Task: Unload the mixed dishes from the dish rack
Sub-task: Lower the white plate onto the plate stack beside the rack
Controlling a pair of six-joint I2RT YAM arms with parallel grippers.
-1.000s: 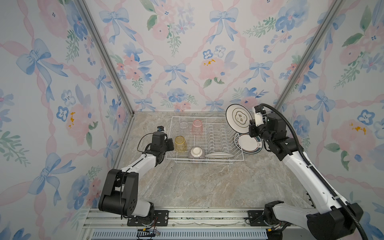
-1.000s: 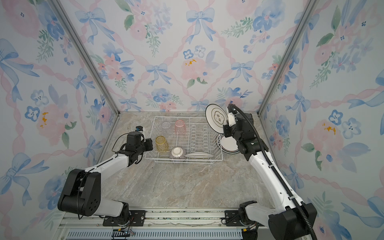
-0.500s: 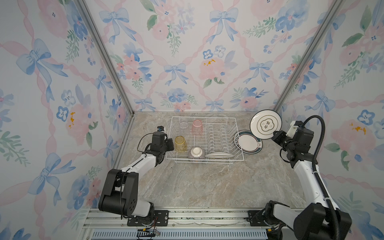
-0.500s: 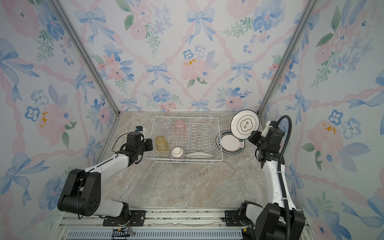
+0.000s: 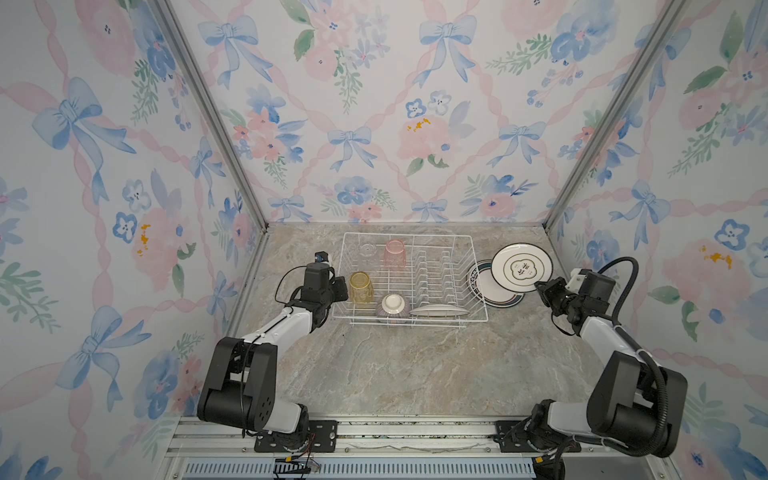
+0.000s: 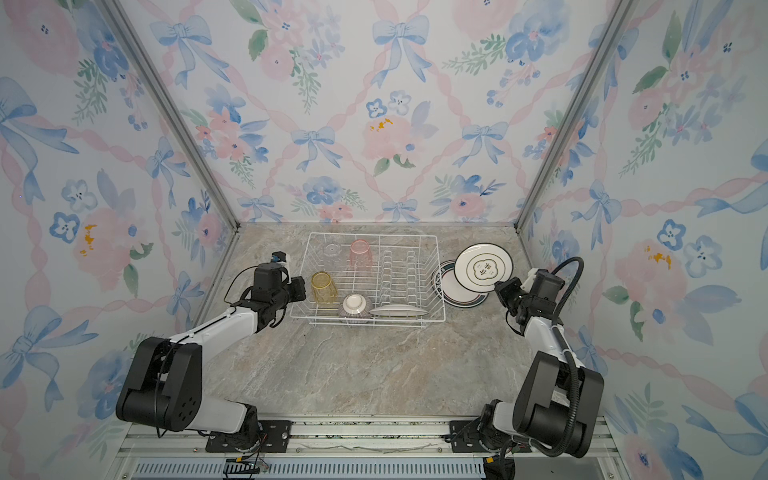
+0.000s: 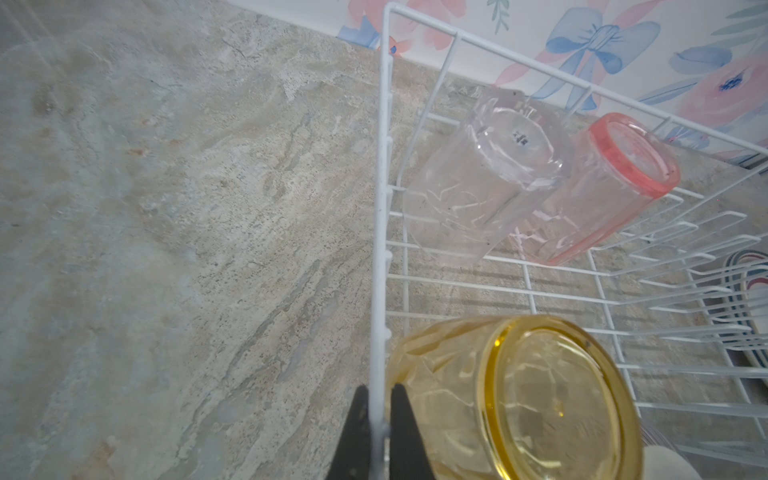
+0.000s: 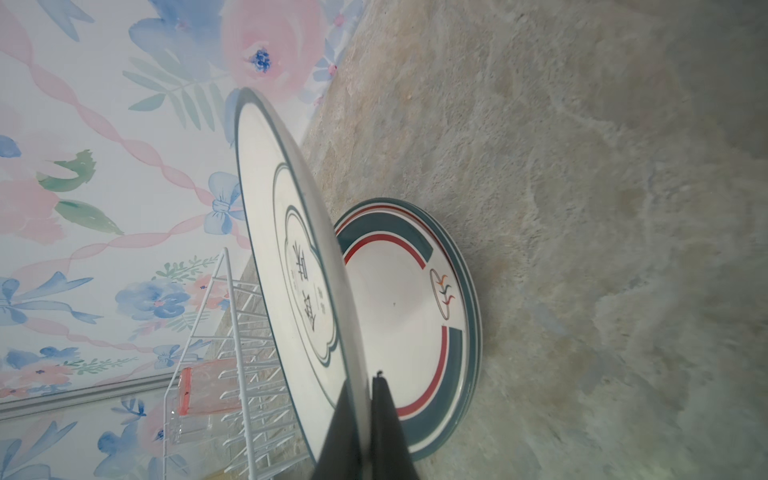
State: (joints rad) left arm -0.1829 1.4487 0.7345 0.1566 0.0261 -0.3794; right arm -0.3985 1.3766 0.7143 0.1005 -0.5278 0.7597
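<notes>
The white round plate with a thin dark rim (image 5: 522, 267) carries two dark brush-style characters inside a lobed frame, too small to read. The white plate with green and red rim bands (image 8: 399, 299) bears a small wordless oval emblem. The base of the clear faceted plastic tumbler (image 7: 478, 187) shows a tiny illegible mark.

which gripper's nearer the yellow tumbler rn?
Left. The left gripper pinches the dish rack wire beside the yellow tumbler; the right gripper holds a plate beyond the rack's opposite side.

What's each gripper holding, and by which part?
Right gripper pinches the white plate by its rim. Left gripper is shut on the dish rack, on its top side wire.
</notes>
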